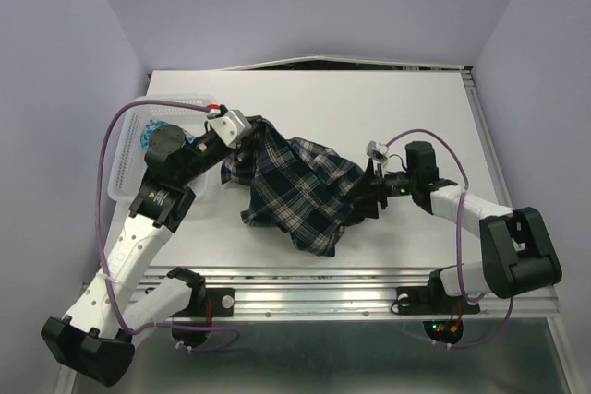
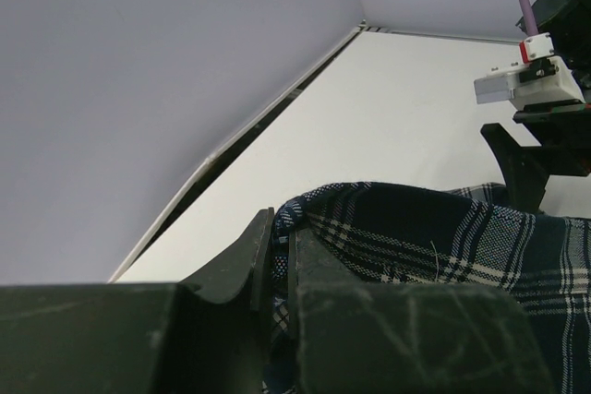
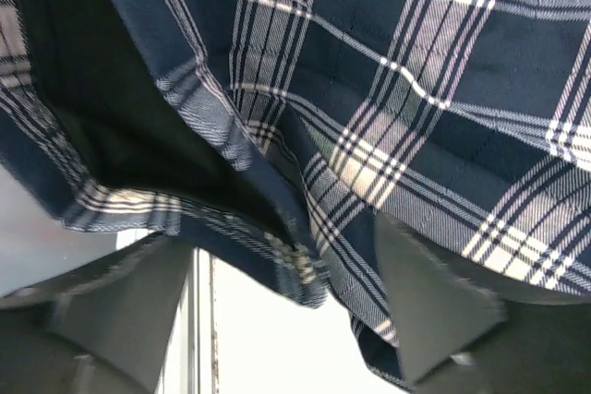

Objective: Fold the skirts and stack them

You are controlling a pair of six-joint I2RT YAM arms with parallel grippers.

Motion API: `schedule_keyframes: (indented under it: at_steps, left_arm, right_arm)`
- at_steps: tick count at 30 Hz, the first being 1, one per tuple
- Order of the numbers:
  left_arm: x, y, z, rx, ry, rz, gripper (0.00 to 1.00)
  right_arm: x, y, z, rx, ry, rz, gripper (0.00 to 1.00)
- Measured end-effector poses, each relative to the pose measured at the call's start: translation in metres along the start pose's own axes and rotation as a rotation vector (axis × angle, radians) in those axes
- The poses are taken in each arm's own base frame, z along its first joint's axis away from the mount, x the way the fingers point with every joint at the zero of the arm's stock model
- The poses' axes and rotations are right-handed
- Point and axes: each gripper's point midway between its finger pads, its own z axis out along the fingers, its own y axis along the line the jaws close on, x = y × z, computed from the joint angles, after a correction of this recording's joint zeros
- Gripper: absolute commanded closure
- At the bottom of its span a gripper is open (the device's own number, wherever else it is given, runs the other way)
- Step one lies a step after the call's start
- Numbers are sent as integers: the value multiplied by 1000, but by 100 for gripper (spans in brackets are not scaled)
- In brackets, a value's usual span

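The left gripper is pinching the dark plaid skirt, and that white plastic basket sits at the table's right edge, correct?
Not quite. The white plastic lattice basket sits at the left edge of the white table, as the top external view shows. The left gripper is indeed shut on the dark navy plaid cloth skirt.

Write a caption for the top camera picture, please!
Left gripper pinches the plaid skirt; the open right gripper straddles its other edge.

Can barely make out bright blue floral cloth (image 1: 151,132) in white plastic lattice basket (image 1: 123,168) behind left arm (image 1: 171,171); cannot see dark navy plaid pleated skirt (image 3: 388,80) whole from right wrist.
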Motion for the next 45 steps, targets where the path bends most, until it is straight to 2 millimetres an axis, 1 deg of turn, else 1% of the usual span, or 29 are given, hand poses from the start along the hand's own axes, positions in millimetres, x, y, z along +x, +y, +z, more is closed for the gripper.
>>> schedule_keyframes:
  at_steps: [1, 2, 4, 5, 7, 8, 10, 11, 14, 18, 20, 23, 24, 25, 26, 27, 28, 29, 30, 31, 32, 33, 35, 36, 39, 42, 44, 45]
  left_arm:
    - [0, 0, 0, -2, 1, 0, 100]
    - [0, 1, 0, -3, 2, 0, 100]
    - [1, 1, 0, -6, 4, -1, 100]
    - [1, 2, 0, -10, 6, -2, 100]
    - [2, 2, 0, -14, 9, -2, 100]
    - [2, 3, 0, -17, 11, -3, 100]
    - [3, 4, 0, -21, 13, -3, 100]
    - [3, 4, 0, -23, 14, -4, 100]
    - [7, 6, 1, -36, 24, -8, 100]
    - [10, 10, 2, -57, 37, -14, 100]
    - [14, 15, 2, -84, 52, -17, 100]
    - [27, 26, 4, -140, 103, -38, 100]
    - [33, 32, 5, -169, 132, -51, 100]
    - [40, 36, 7, -191, 158, -64, 100]
    - [46, 41, 8, -211, 181, -78, 100]
    - [55, 46, 9, -243, 214, -98, 100]
    - [64, 49, 10, -261, 246, -116, 100]
    - [75, 51, 11, -276, 280, -135, 100]
    - [89, 53, 11, -298, 325, -160, 100]
    - [101, 52, 11, -301, 361, -177, 100]
    - [110, 51, 11, -306, 393, -194, 100]
    - [117, 49, 9, -309, 415, -207, 100]
    - [126, 47, 8, -307, 446, -223, 100]
    - [128, 46, 7, -307, 452, -227, 100]
    - [128, 46, 5, -310, 452, -231, 100]
    - [130, 48, 3, -311, 451, -236, 100]
    - [133, 48, 2, -303, 453, -244, 100]
    - [133, 48, 2, -296, 451, -250, 100]
  right_arm:
    - [-1, 0, 1, -3, -4, 0, 29]
    - [-3, 0, 1, -7, -8, -3, 36]
    - [-4, 2, 1, -16, -10, -8, 43]
    - [-3, 3, 2, -22, -8, -6, 49]
    - [-1, 6, 2, -35, -3, -9, 58]
    - [0, 8, 2, -44, 2, -5, 68]
    - [2, 11, 1, -59, 14, 6, 84]
    - [2, 13, 1, -66, 19, 6, 99]
    - [-3, 17, -1, -83, 38, 8, 99]
    - [-11, 16, -3, -68, 53, 15, 99]
    - [-15, 11, -6, -40, 60, 20, 99]
    - [-36, -5, -15, 32, 48, 15, 99]
    - [-43, -11, -17, 49, 43, 16, 99]
    - [-51, -21, -20, 70, 36, 19, 90]
    - [-57, -32, -22, 97, 34, 32, 80]
    - [-63, -42, -22, 109, 32, 46, 65]
    - [-67, -52, -23, 127, 33, 65, 56]
    - [-69, -63, -23, 144, 35, 94, 43]
    - [-70, -71, -24, 154, 35, 113, 36]
    - [-70, -76, -23, 160, 36, 143, 32]
    - [-68, -78, -23, 165, 36, 175, 22]
    - [-67, -79, -23, 167, 37, 197, 18]
    - [-65, -78, -23, 170, 33, 246, 4]
    - [-65, -78, -24, 175, 28, 261, 0]
    - [-57, -81, -26, 184, -4, 347, 0]
    - [-46, -90, -37, 204, -69, 454, 1]
    - [-43, -97, -41, 204, -104, 494, 3]
    - [-44, -100, -41, 190, -136, 545, 3]
